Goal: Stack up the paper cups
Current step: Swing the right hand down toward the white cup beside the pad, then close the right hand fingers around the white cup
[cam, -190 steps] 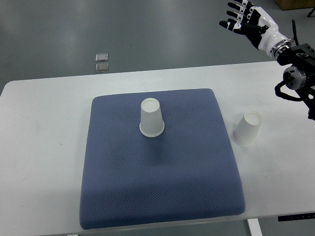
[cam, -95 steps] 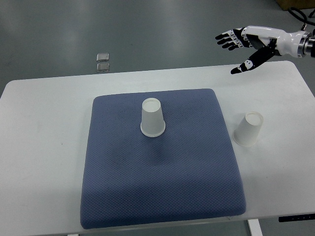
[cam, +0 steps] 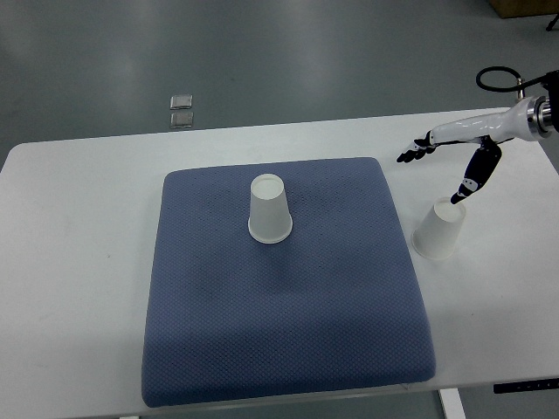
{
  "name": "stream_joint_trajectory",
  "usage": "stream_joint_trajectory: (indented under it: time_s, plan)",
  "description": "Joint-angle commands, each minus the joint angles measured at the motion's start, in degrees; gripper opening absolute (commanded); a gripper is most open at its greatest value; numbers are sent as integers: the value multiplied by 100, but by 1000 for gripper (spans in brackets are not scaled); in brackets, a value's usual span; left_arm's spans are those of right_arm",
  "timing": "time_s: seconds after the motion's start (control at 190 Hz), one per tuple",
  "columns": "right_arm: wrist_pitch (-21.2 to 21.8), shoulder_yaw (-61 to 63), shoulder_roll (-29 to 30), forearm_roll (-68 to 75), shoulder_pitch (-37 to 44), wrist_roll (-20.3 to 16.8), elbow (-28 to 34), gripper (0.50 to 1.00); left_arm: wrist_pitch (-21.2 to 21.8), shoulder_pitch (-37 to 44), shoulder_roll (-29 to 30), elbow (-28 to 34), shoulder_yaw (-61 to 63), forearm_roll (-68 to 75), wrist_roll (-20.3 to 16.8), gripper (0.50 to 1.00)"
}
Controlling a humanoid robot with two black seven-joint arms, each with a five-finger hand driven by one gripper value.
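One white paper cup (cam: 269,209) stands upside down on the blue mat (cam: 279,305), near its far middle. A second white paper cup (cam: 438,230) stands upside down on the white table (cam: 79,227), just right of the mat. My right hand (cam: 441,166) comes in from the right edge with fingers spread and holds nothing. It hovers just above and behind the right cup, thumb pointing down toward the cup's top. The left hand is out of view.
Two small square metal pieces (cam: 182,111) lie on the floor beyond the table's far edge. The table's far edge runs just behind the right hand.
My right hand has swung down and toward me from high above the table's far right corner to just over the right cup. Both cups have stayed put.
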Motion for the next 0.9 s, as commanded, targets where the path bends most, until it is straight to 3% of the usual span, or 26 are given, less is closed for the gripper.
stream_joint_trajectory:
  time_s: [0.0, 0.231, 0.893]
  plan:
    - [-224, -159, 48, -248, -67, -25, 16, 911, 0, 1, 0, 0, 0, 0, 0, 1000]
    - [-944, -484, 127, -741, -392, -25, 7, 909, 0, 1, 0, 0, 0, 0, 0, 1000]
    - [-1701, -695, 224, -1189, -753, -69, -107, 907, 0, 1, 0, 0, 0, 0, 0, 1000]
